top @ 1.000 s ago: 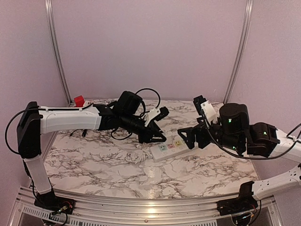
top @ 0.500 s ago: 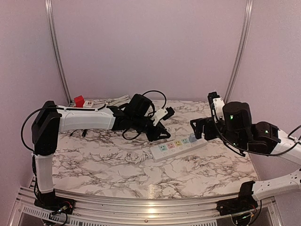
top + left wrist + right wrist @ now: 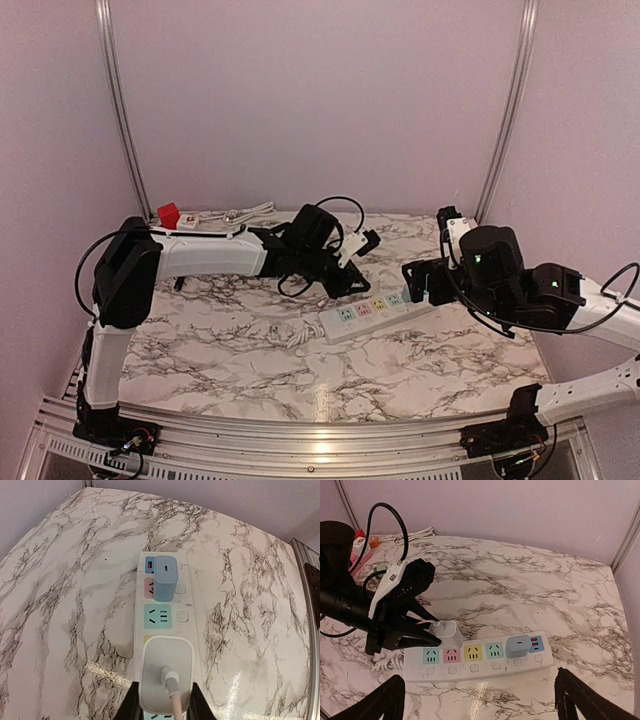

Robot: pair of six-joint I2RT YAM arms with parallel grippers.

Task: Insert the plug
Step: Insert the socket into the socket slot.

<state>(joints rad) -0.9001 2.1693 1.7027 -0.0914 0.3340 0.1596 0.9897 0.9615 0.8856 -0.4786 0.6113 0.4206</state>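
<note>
Plug: We see a white plug (image 3: 161,656) with its cable (image 3: 176,705) leading out of its back. It is over the power strip (image 3: 188,630), above the sockets toward the end away from the blue charger (image 3: 165,577).
Left fingers: The left fingers (image 3: 132,707) are narrow and pinch the plug by its two sides.
Right fingers: The right fingers (image 3: 382,700) are spread wide and hold nothing. They hang above the near side of the strip, clear of it.
Seating: We cannot tell whether the pins have entered a socket, because the plug body hides them.
Risk, aim: We judge the pins could land on the plastic between two sockets, as the plug's wide body covers the slots beneath it.
Risk, sliding: The strip lies loose on the marble surface (image 3: 75,605) and nothing pins it down. A push that is off-square would likely shove or tip it.
Risk, grip: The hold is on smooth sides only, so we think the plug may twist or slip upward under pressure.
Risk, cable: The cable could drag the plug off line.
Writing: We can read no brand or words. The sockets show coloured faces only, and any marks are too small.
</note>
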